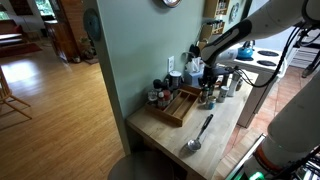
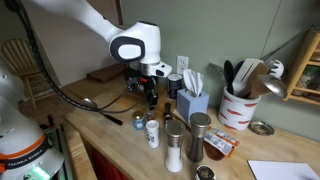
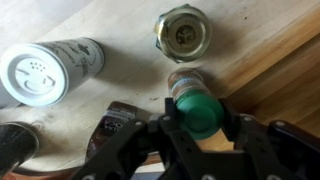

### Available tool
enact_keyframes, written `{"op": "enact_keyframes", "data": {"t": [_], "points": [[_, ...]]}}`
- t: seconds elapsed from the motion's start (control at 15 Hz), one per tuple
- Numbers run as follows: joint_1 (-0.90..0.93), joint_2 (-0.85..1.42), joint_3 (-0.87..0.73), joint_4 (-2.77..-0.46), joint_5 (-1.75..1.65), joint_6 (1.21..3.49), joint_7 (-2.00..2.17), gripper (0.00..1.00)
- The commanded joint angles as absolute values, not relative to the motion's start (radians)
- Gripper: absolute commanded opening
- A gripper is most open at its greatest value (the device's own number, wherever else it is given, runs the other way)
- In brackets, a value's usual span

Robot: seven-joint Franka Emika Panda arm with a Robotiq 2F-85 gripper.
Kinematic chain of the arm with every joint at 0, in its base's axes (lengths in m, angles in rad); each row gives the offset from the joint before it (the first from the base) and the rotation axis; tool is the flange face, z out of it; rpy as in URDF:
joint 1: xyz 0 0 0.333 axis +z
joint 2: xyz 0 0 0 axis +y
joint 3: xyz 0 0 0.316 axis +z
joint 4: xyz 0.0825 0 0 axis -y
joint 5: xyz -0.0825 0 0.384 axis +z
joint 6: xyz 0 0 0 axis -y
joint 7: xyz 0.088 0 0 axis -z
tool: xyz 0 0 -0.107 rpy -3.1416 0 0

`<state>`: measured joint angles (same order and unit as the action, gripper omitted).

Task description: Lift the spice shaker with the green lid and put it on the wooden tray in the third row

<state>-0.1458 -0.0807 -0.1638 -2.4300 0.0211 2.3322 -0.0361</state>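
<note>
The spice shaker with the green lid (image 3: 197,110) sits between my gripper's fingers (image 3: 200,118) in the wrist view, and both fingers press on its lid. Below it is the wooden counter, with what looks like the wooden tray's edge (image 3: 287,85) to the right. In an exterior view the gripper (image 1: 206,84) hangs among the jars, just beside the wooden tray (image 1: 180,107) with its long dividers. In an exterior view the gripper (image 2: 150,93) is low over the counter, and the shaker is too small to make out there.
A white shaker (image 3: 45,72) and a metal-lidded jar (image 3: 183,33) stand close by. A metal spoon (image 1: 199,135) lies on the counter in front of the tray. Several tall shakers (image 2: 174,143), a blue tissue box (image 2: 191,101) and a utensil crock (image 2: 238,106) stand nearby.
</note>
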Motion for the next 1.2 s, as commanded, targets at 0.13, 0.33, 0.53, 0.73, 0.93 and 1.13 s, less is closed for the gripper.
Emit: {"op": "enact_keyframes", "data": {"t": [0.13,0.33,0.53,0.73,0.93,1.13], "points": [[-0.15,-0.163,-0.15,-2.405,-0.055,2.216,-0.015,0.2],[-0.138,-0.23,-0.134,-2.382,-0.076,2.139,-0.033,0.2],[-0.118,-0.26,-0.113,-2.343,-0.054,2.092,-0.052,0.2],[-0.088,-0.258,-0.096,-2.306,-0.013,2.098,-0.057,0.2],[-0.06,-0.223,-0.075,-2.256,0.012,2.098,-0.057,0.2],[-0.05,-0.181,-0.056,-2.215,0.009,2.133,-0.021,0.2]]}}
